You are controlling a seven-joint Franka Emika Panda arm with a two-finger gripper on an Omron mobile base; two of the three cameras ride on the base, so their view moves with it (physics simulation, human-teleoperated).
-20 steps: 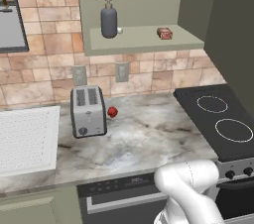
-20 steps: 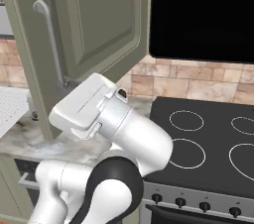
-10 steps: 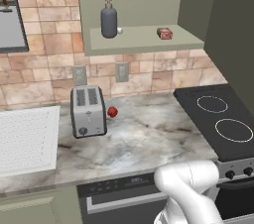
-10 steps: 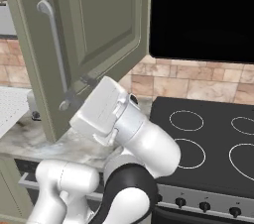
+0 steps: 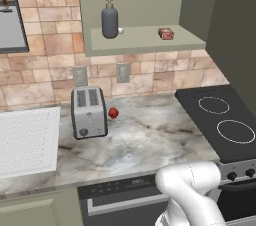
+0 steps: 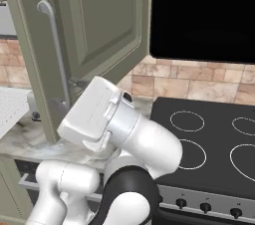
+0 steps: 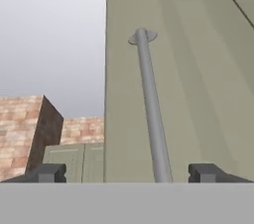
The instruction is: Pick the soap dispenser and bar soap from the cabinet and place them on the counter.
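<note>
The sage-green cabinet stands open. On its shelf are the dark grey-blue soap dispenser at the left and the reddish-pink bar soap at the right. Below them lies the marbled counter. The cabinet door is swung out, and its long metal bar handle runs up between my fingertips. My gripper is open around the handle's lower end, holding nothing. In the right base view my white hand sits just right of the handle.
A small white cylinder stands beside the dispenser. On the counter are a silver toaster and a round red ball. The black stovetop lies to the right, and a white ribbed surface to the left.
My hand has turned and tilted more upright beside the door handle. The door has swung slightly wider open; the shelf items and the counter items have not moved.
</note>
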